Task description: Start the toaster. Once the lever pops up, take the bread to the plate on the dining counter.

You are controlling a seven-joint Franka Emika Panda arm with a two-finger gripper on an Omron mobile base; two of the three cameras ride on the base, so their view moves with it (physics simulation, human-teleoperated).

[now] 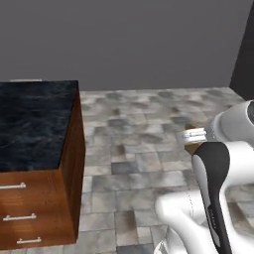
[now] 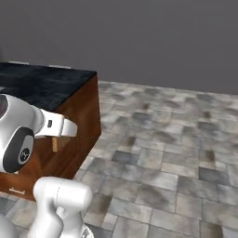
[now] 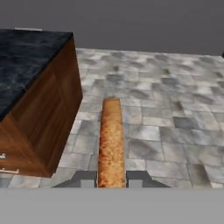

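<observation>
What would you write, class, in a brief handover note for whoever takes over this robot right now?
Gripper: shut on the bread, slice held edge-on between the fingertips, out over the tiled floor.
Dining counter: ahead to the left, black top on a wooden base with drawers.
Done: bread picked up and in carry.
Left: reach the counter, find the plate, set the bread on it.

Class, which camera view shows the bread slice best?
The hand view: the bread stands edge-on, clamped between the gripper fingertips. In the left base view a sliver peeks past the arm; in the right, a small tan piece.
</observation>
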